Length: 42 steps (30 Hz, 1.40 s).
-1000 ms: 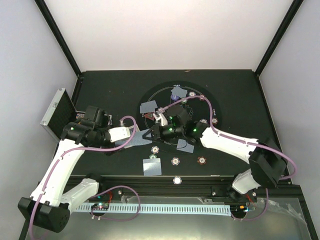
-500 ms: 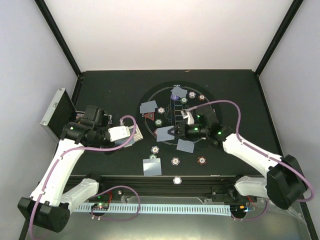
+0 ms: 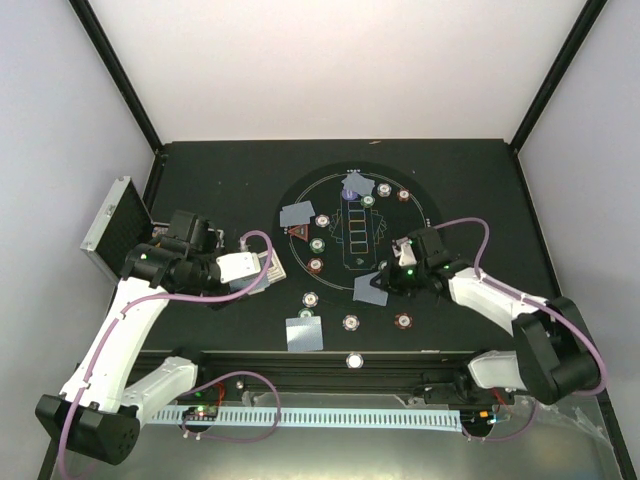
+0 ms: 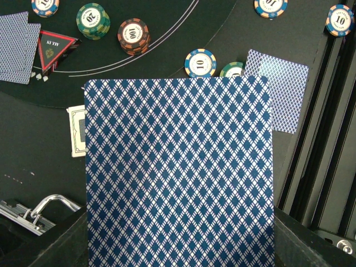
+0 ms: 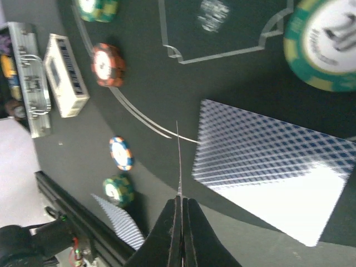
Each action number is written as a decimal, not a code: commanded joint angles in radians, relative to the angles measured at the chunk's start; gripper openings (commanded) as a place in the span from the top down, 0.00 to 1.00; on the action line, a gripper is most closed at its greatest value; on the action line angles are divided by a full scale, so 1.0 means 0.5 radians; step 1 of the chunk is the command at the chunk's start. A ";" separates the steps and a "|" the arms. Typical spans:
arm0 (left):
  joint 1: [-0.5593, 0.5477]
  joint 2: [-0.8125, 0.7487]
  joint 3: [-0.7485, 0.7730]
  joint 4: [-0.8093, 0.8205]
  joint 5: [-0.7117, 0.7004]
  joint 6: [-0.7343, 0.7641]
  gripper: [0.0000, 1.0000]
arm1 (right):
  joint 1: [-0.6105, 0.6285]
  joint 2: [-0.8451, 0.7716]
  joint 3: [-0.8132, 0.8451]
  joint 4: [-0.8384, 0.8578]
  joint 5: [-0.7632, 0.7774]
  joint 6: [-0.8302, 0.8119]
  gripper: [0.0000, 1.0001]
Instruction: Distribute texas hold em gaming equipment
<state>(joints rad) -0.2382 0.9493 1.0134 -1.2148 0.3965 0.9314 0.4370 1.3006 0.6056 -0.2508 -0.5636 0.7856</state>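
nearest me, a white button disc [image 3: 354, 360] is sitting on the black rail, outside the near rim of the printed circle [image 3: 410, 215]. the circle's thin pale lines are showing on the matte black table [image 3: 220, 170]. a grey-blue flat card [image 3: 304, 334] and round striped poker chips [image 3: 351, 322] are lying just beyond that rim.

at the circle's near right edge, the right gripper [image 5: 179, 206] is pressing its black fingers together on a thin card [image 5: 179, 161] seen edge-on. it is hovering just beside a second card [image 3: 370, 290] lying face down.

left of the circle, the left gripper [image 3: 262, 268] is holding the sides of a diamond-patterned card deck [image 4: 178, 172], which is filling its wrist view. a white card box [image 4: 77, 131] is peeking out behind it.

inside the circle, green and red-brown chips are standing in small stacks by the red triangle marker [image 3: 298, 233]. more cards and a purple disc [image 3: 352, 183] are sitting at the far rim.

further left of the circle, a silver ribbed metal case [image 3: 108, 222] is lying at the table's edge. pale walls [image 3: 330, 70] and black posts are closing in the space.
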 commanded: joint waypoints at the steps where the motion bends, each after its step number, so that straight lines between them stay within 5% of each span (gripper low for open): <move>1: -0.008 -0.001 0.078 0.009 0.018 -0.004 0.98 | -0.010 0.077 -0.060 0.035 0.141 -0.049 0.99; 5: -0.008 -0.007 0.084 0.000 0.014 0.005 0.99 | -0.010 0.091 -0.067 -0.018 0.240 -0.064 0.95; 13: -0.008 -0.006 0.092 -0.003 0.028 0.008 0.99 | -0.009 -0.065 0.016 -0.358 0.542 -0.147 0.56; 17: -0.008 0.000 0.098 0.000 0.057 0.009 0.98 | -0.006 -0.201 0.139 -0.606 0.729 -0.168 0.45; 25: -0.008 -0.005 0.085 0.014 0.106 0.015 0.99 | 0.200 -0.411 0.352 -0.393 0.320 0.042 0.20; 34: -0.008 -0.033 0.068 0.024 0.157 0.015 0.98 | 0.743 0.060 0.721 0.329 -0.071 0.383 0.14; 42: -0.010 -0.047 0.047 0.027 0.164 0.032 0.98 | 1.002 0.509 1.024 0.529 -0.229 0.450 0.14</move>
<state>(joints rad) -0.2382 0.9463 1.0134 -1.2144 0.4469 0.9318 0.8974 1.4944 1.0626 -0.0792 -0.6132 0.9703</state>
